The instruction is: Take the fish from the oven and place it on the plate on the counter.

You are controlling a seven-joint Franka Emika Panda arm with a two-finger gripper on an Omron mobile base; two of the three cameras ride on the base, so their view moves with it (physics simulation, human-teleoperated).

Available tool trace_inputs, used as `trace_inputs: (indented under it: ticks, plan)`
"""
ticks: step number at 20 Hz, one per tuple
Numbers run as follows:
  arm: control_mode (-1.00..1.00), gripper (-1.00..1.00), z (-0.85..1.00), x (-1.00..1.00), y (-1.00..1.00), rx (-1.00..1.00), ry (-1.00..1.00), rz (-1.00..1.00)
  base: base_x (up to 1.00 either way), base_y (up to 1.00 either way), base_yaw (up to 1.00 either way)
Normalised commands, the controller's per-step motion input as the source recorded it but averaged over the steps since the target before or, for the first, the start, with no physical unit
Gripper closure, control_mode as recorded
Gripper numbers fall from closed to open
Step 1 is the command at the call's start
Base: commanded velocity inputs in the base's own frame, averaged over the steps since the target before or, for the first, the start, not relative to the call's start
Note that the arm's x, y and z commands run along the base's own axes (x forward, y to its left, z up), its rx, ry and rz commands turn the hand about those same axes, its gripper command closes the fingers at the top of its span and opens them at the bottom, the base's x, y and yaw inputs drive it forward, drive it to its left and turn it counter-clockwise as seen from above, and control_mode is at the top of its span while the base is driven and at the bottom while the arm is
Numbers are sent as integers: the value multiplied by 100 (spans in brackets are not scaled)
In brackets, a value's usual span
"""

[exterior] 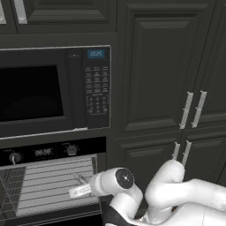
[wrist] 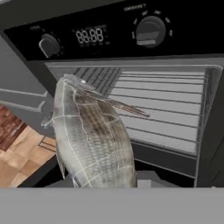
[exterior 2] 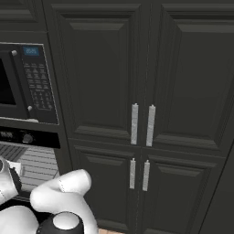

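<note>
The fish (wrist: 92,135), grey and scaly, hangs close in front of the hand camera and hides the fingertips. My gripper (exterior: 80,190) is shut on it, just outside the open oven (exterior: 48,185). The fish (exterior: 81,179) shows as a thin grey sliver to the left of the hand in the left base view. Behind it in the hand view are the oven's (wrist: 166,109) light grey racks, and above them its black panel with two knobs and a display. The oven's (exterior 2: 36,164) right edge appears at the left of the right base view.
A black microwave (exterior: 39,92) with a keypad sits directly above the oven. Tall dark cabinet doors (exterior: 190,110) with silver handles fill the wall to the right. The lowered oven door (wrist: 162,159) lies below the fish. Wood and brick floor (wrist: 17,148) shows at the left.
</note>
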Motion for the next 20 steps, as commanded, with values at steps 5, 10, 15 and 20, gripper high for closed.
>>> trace_inputs:
  ticks: [5,10,15,20]
  plan:
    - [-100,100,100,-28,-29,3,-6,0,0,0,0]
    - [-100,100,100,-9,-30,1,0,0,0,0,0]
    - [-100,100,100,4,-34,0,10,0,0,0,0]
    - [-100,100,89,3,-43,0,22,-3,0,0,0]
